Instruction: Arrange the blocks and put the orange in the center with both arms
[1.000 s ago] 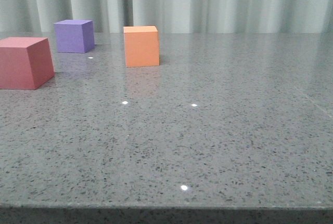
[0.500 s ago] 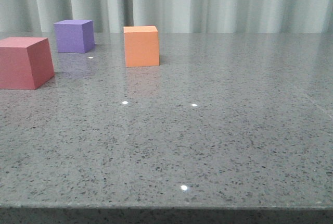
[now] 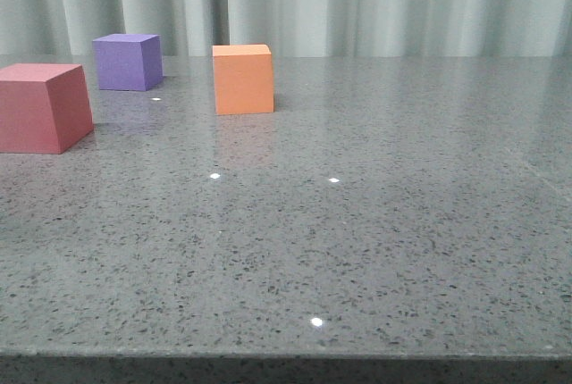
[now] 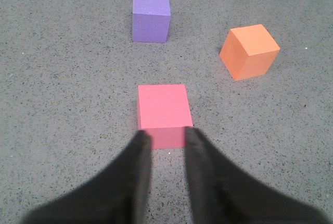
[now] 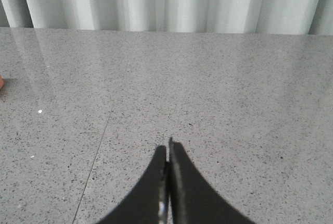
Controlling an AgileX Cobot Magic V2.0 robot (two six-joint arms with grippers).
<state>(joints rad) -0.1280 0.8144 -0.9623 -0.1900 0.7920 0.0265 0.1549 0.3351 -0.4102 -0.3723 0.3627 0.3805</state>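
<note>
A grey speckled table (image 3: pixel 375 223) fills the front view, with pale curtains (image 3: pixel 375 4) hanging behind it. At the far left edge sits the red-pink cube (image 3: pixel 40 107), the closest of the three blocks to the camera. Just right of it and farther back stands the purple cube (image 3: pixel 128 62). Right again, well apart from both and still in the left half of the table, stands the orange cube (image 3: pixel 242 79), flat on the surface with nothing touching it. In the left wrist view, the left gripper (image 4: pixel 165 139) hangs above the table with its two dark fingers (image 4: pixel 136 166) parted by a narrow gap, holding nothing, their tips just short of the red-pink cube's near face. In the right wrist view, the right gripper (image 5: pixel 167 153) has its fingers pressed together, empty, over bare table.
</note>
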